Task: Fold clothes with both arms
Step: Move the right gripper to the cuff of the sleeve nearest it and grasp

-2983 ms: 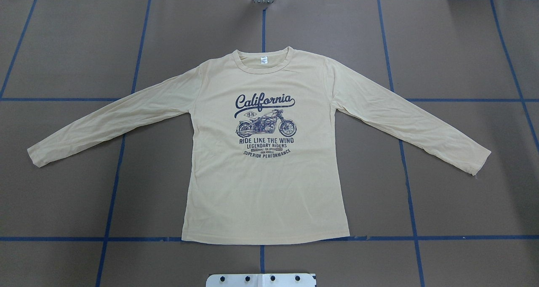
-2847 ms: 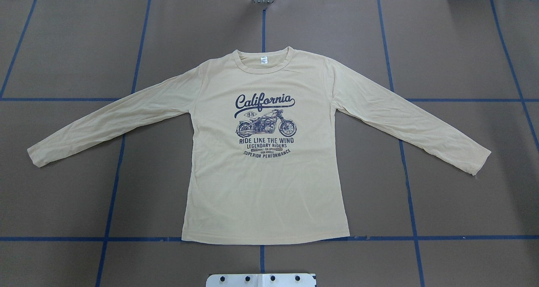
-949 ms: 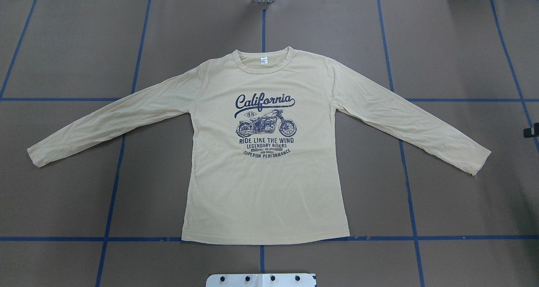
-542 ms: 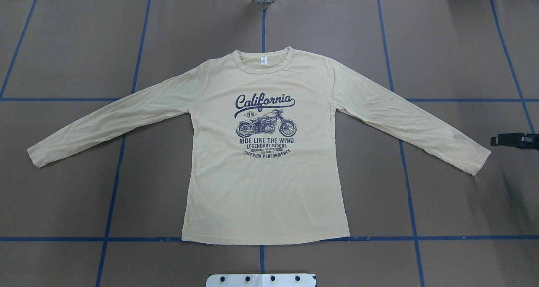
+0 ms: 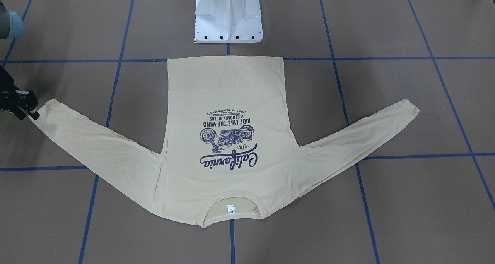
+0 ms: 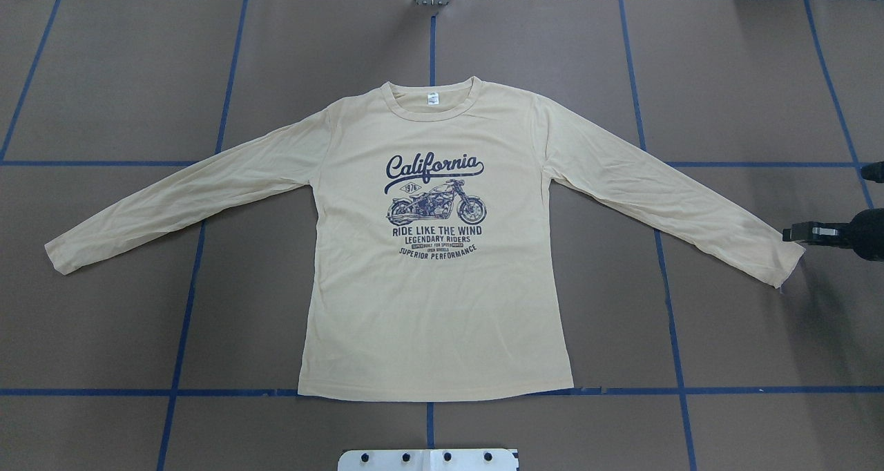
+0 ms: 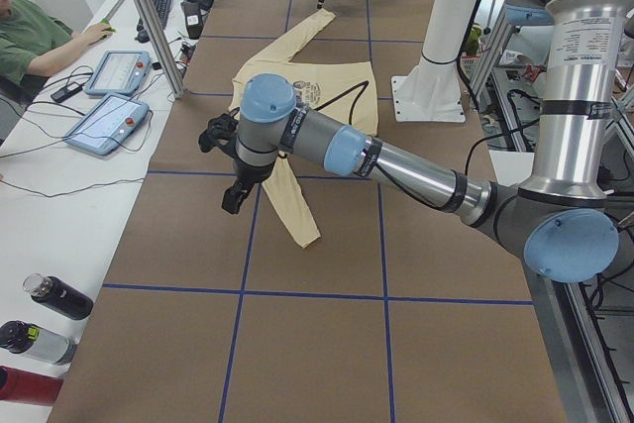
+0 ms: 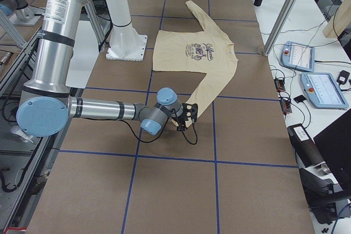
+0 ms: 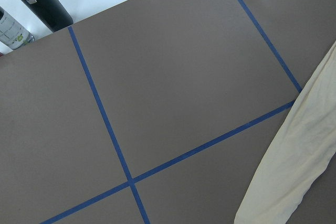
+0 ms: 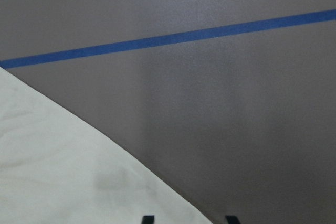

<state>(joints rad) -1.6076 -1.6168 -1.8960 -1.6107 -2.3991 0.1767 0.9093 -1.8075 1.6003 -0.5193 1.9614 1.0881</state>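
Note:
The clothes are one cream-yellow long-sleeved T-shirt (image 6: 435, 298) lying flat, print up, sleeves spread. My right gripper (image 6: 794, 234) comes in low from the right beside the right cuff (image 6: 780, 264); it also shows at the front-facing view's left edge as the right gripper (image 5: 33, 113). In the right wrist view its fingertips (image 10: 148, 219) stand apart, open, with the sleeve's edge (image 10: 79, 177) running between them. My left gripper (image 7: 233, 200) hovers beside the left sleeve near its cuff (image 7: 307, 235); I cannot tell its state. The left wrist view shows mostly bare table, with part of that sleeve at the right edge.
The white pedestal base (image 5: 228, 16) stands just behind the shirt's hem. Bottles (image 7: 54, 299) lie off the table's left end. Control tablets (image 7: 109, 121) and a seated person (image 7: 30, 47) are along the far side, with metal posts (image 7: 149, 17) at the edge.
The right gripper has come in from the overhead view's right edge and moved left and down to the right cuff. The shirt has not moved.

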